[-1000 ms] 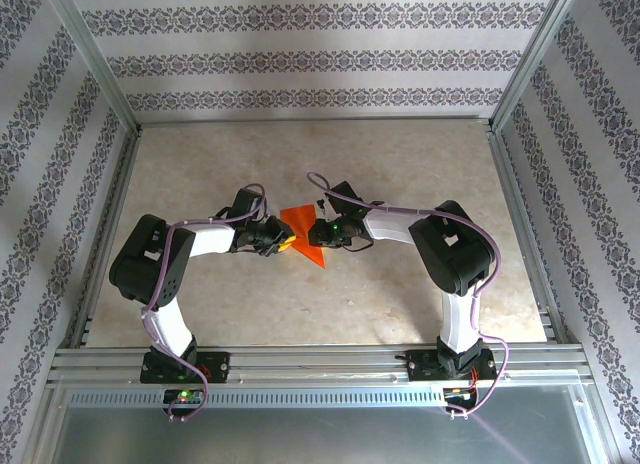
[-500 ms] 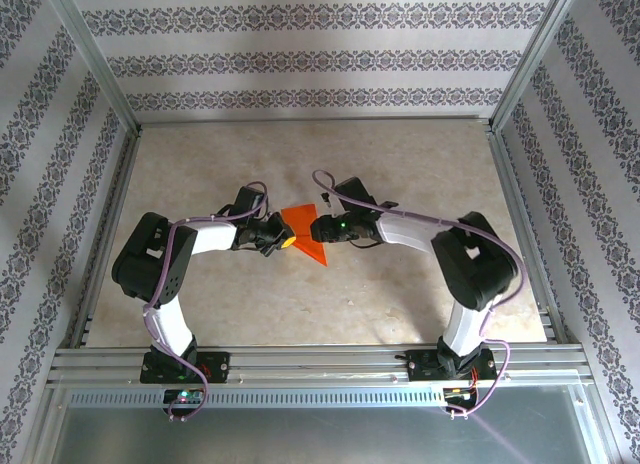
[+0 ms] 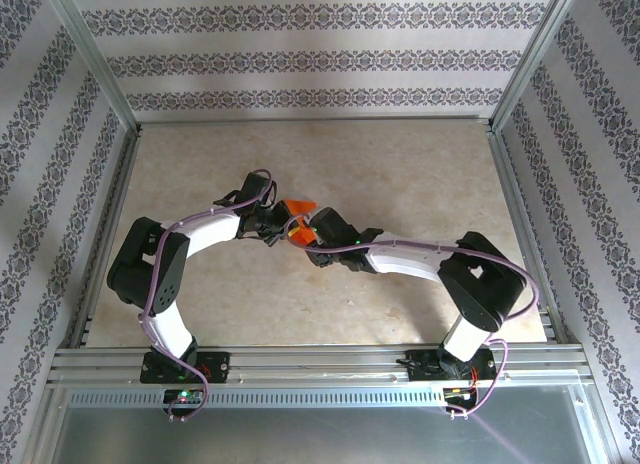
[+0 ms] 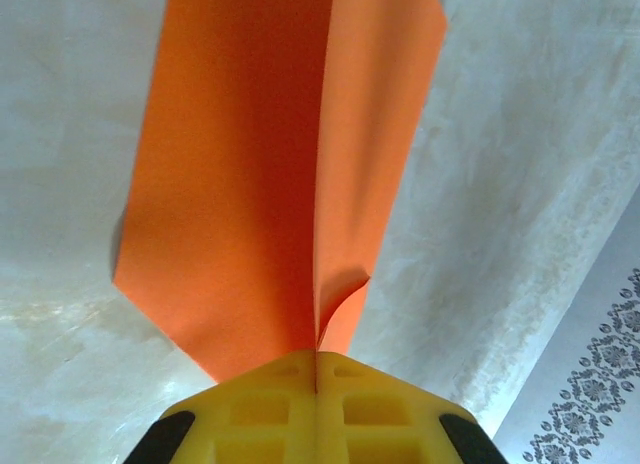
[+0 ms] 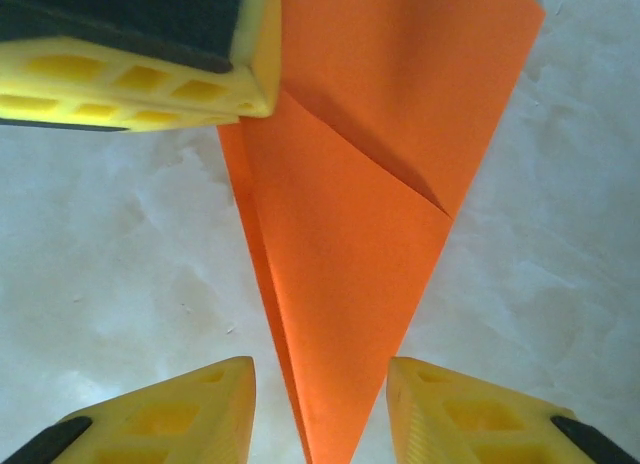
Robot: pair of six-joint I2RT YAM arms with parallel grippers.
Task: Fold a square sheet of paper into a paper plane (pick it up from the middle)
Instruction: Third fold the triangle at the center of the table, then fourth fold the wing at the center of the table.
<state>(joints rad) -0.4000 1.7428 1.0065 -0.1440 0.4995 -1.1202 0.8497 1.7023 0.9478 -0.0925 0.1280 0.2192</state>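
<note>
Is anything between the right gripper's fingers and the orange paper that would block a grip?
Nothing visible. The right gripper is open, its fingers either side of the folded paper near its tip, bare table in the gaps. The left gripper, shut on the paper farther along, is off that path.

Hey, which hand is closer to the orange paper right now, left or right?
Left. The left hand is shut on the orange paper, pinching its folded edge. The right hand is open, its fingers on either side of the paper's pointed tip without gripping it.
</note>
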